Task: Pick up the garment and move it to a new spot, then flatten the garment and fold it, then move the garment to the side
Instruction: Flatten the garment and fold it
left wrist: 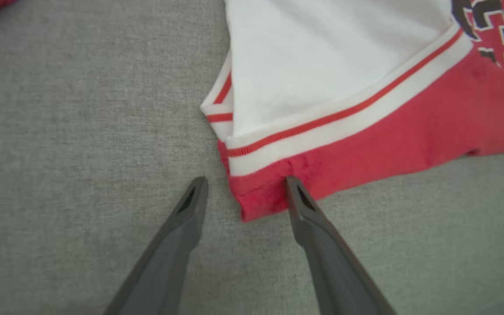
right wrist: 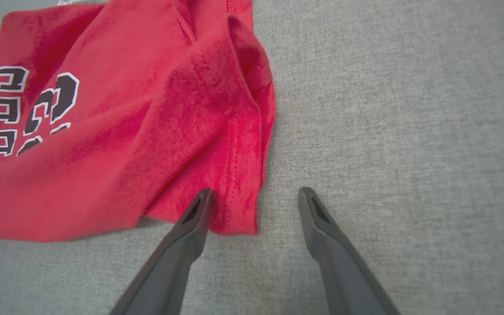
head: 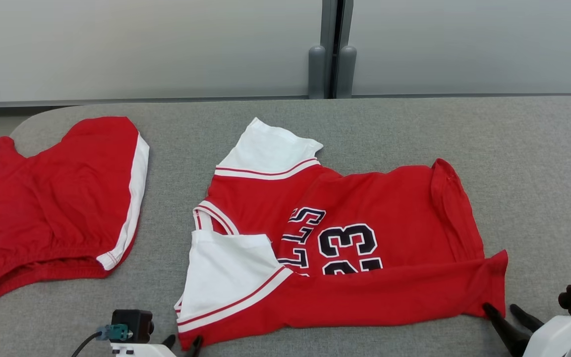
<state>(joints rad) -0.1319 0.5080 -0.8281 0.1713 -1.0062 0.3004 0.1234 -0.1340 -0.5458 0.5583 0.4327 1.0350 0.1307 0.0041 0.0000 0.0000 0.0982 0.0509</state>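
The jersey [head: 365, 248] lies a bit crumpled in the middle of the worktop [head: 538, 173], sleeves to the left. Red shorts [head: 57, 208] lie well apart at the far left. The left gripper [left wrist: 245, 181] is released, w/ the near left corner between its jaws. The right gripper [right wrist: 255, 191] is also released, at the near right corner, one finger touching the cloth. I judge the step is flatten/fold. The next move probably needs both to pinch the corners together & lift evenly.
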